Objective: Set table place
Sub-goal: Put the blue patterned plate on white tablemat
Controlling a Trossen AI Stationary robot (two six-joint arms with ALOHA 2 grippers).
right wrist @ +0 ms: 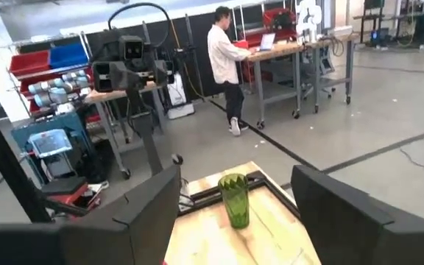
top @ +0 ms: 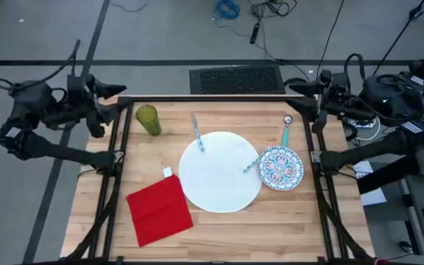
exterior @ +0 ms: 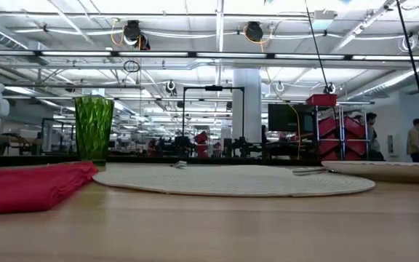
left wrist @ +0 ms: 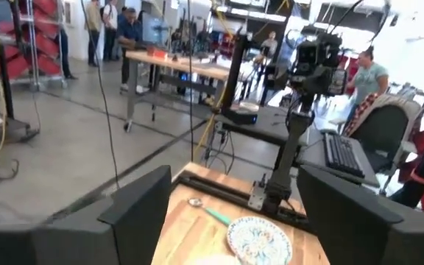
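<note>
a: from the high view, where does the setting stand?
b: both arms are parked at the far corners of the worktop [top: 285,228], off the wood. the left gripper [top: 118,90] and the right gripper [top: 298,89] hold nothing. the large white plate [top: 219,171] sits mid-worktop, the red napkin [top: 159,209] just beside it toward the left arm's side. the fork [top: 196,132] lies with its tip on the plate's far edge, the small patterned plate [top: 280,167] touches the big plate on the right arm's side, the teal-handled spoon [top: 286,131] lies beyond that, and the green tumbler [top: 148,120] stands upright at the far left corner.

a: low view?
b: the tumbler [exterior: 94,129] is upright, the napkin [exterior: 31,185] bunched low, the white plate [exterior: 231,182] flat. no gripper is in it.

a: the wrist views?
b: left wrist shows its gripper [left wrist: 235,210] spread wide and empty, looking across at the spoon [left wrist: 210,211] and patterned plate [left wrist: 259,240]. right wrist shows its gripper [right wrist: 234,206] likewise wide, facing the tumbler [right wrist: 235,199].

a: so which step?
b: i'd judge nothing is in hand yet; things are out but not arranged. the fork looks like the next call: it needs a low pinch on a thin handle lying partly on the plate.
</note>
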